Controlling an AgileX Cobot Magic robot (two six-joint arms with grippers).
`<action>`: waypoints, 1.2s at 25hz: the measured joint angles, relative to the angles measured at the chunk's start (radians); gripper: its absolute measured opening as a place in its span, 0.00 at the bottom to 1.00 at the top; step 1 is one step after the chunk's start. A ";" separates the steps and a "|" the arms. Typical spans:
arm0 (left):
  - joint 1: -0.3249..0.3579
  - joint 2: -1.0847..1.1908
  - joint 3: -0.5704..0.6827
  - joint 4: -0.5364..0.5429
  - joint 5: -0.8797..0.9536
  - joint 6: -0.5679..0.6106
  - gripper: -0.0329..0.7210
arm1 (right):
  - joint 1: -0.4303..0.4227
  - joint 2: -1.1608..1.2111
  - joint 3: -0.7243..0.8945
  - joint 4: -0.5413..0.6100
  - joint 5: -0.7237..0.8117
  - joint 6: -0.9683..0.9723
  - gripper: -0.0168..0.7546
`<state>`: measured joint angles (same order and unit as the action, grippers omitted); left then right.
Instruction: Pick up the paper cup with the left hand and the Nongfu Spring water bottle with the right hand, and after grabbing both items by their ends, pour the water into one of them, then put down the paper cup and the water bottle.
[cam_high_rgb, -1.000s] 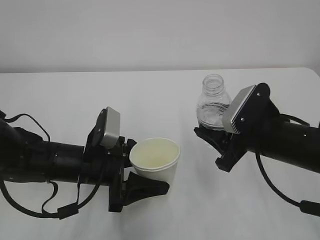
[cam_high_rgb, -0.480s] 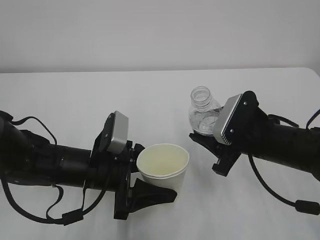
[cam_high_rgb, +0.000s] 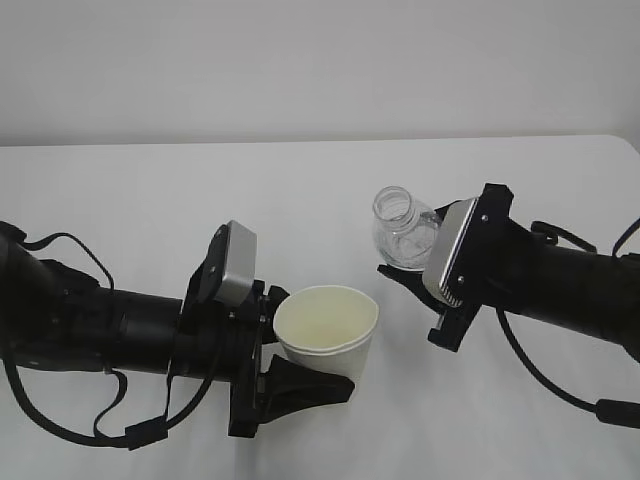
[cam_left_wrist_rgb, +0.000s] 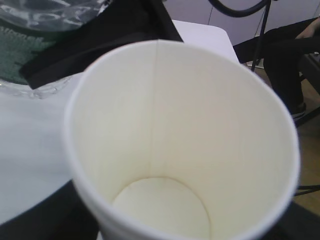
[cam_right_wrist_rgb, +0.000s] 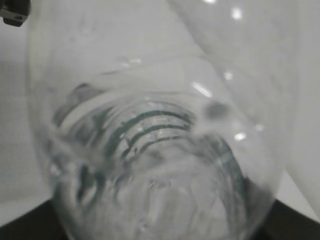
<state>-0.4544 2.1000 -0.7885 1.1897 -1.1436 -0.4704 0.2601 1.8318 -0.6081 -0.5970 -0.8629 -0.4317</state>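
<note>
The white paper cup (cam_high_rgb: 327, 325) stands upright above the table, its cream inside empty and dry in the left wrist view (cam_left_wrist_rgb: 185, 140). My left gripper (cam_high_rgb: 295, 350) is shut on the cup's lower part; a black finger (cam_high_rgb: 300, 385) shows beneath it. The clear, capless Nongfu Spring water bottle (cam_high_rgb: 403, 228) leans left, its mouth toward the cup but up and to the right of the rim. My right gripper (cam_high_rgb: 415, 262) is shut on its lower part. The bottle fills the right wrist view (cam_right_wrist_rgb: 150, 150). I cannot make out the water through its wall.
Both arms hover over a white table (cam_high_rgb: 300, 190) with a pale wall behind. In the left wrist view the bottle's green label (cam_left_wrist_rgb: 15, 55) sits at the top left. Dark cables and a seated person's legs (cam_left_wrist_rgb: 295, 50) lie beyond the table's far edge.
The right arm has come left and lower and tipped the bottle's mouth toward the cup. The left arm shifted the cup right and forward a second ago, then stayed still.
</note>
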 joint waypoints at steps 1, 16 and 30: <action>0.000 0.000 0.000 0.000 0.000 0.000 0.71 | 0.000 0.000 0.000 0.003 -0.005 -0.010 0.60; 0.000 0.000 0.000 0.000 0.000 0.033 0.71 | 0.000 0.002 -0.033 0.040 -0.045 -0.140 0.60; 0.000 -0.019 0.000 -0.002 -0.002 0.055 0.71 | 0.000 0.004 -0.091 0.011 -0.045 -0.259 0.60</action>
<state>-0.4544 2.0814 -0.7885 1.1879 -1.1451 -0.4153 0.2601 1.8353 -0.6990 -0.5857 -0.9082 -0.6906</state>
